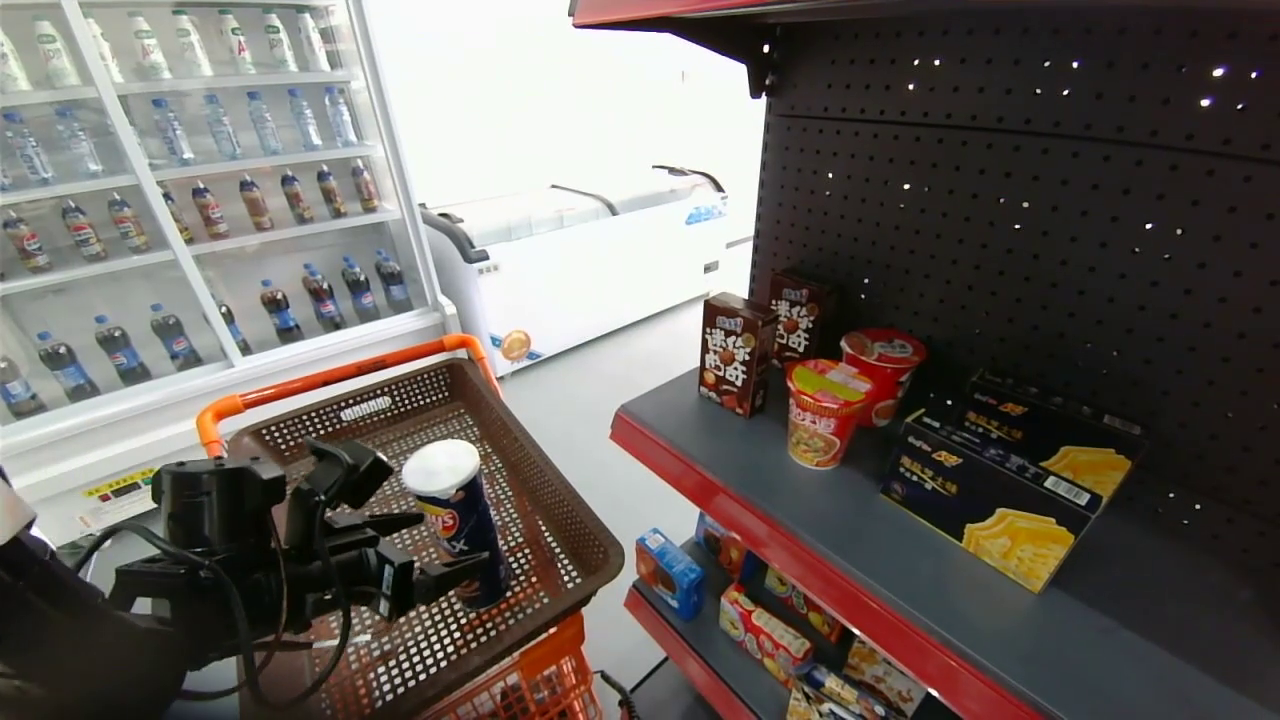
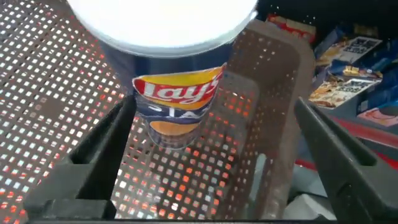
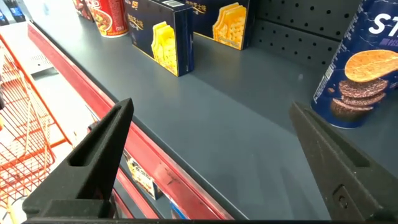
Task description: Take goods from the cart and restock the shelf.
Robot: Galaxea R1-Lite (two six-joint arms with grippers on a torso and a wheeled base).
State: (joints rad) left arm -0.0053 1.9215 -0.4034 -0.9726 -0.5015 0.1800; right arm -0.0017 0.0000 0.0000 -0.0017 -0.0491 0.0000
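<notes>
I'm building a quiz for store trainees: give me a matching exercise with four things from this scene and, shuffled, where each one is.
1 chips can
2 cup noodles
3 small blue box
4 right pincer

A on the lower shelf
B open, over bare upper shelf
C in the cart basket, inside the open left pincer
D upper shelf, beside the brown boxes

Pairs: 1-C, 2-D, 3-A, 4-B

A can (image 1: 462, 520) is stood upright in the cart (image 1: 545, 470), between the spread fingers of the left gripper (image 1: 450, 548). The shelf (image 1: 900, 600) is placed right of the cart. On it, small boxes (image 1: 738, 352) are set farthest, cups (image 1: 822, 412) beside them, and flat boxes (image 1: 1000, 490) nearer. A cooler (image 1: 200, 200) is seen behind the cart.
</notes>
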